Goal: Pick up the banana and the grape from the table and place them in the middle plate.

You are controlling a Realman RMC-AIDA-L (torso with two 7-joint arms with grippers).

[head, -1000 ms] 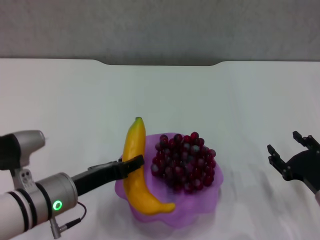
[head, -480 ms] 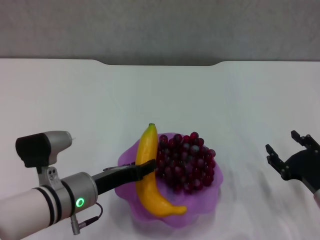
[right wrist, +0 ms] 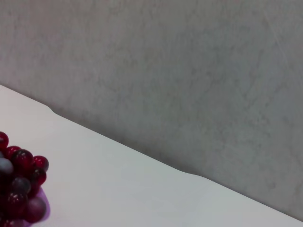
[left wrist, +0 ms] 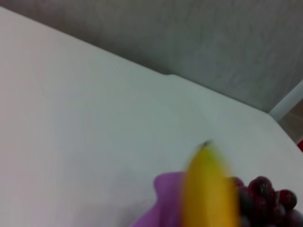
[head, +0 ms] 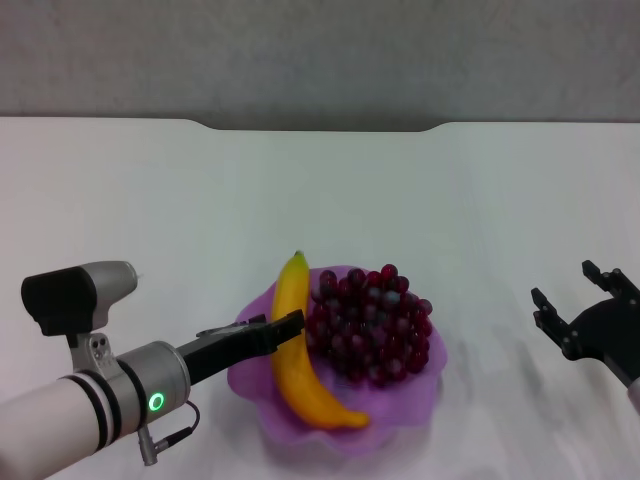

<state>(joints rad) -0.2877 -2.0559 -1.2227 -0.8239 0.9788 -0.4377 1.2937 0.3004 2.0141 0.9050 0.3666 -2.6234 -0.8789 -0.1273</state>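
Observation:
The banana [head: 300, 385] lies in the purple scalloped middle plate [head: 405, 405], along its left side, stem tip pointing away from me. The grape bunch [head: 370, 325] fills the plate's right half and touches the banana. My left gripper [head: 285, 325] reaches in from the left and is opening at the banana's middle. The left wrist view shows the banana [left wrist: 208, 189], some grapes [left wrist: 265, 194] and the plate rim [left wrist: 163, 198] up close. My right gripper [head: 568, 292] is open and empty, off to the plate's right. The right wrist view catches the grapes' edge [right wrist: 19, 184].
The white table [head: 150, 200] runs back to a notched far edge against the grey wall [head: 320, 60]. Nothing else stands on it in these views.
My left gripper carried the banana rightward from the plate's left rim into the plate and lowered it beside the grapes. The right gripper has hardly moved.

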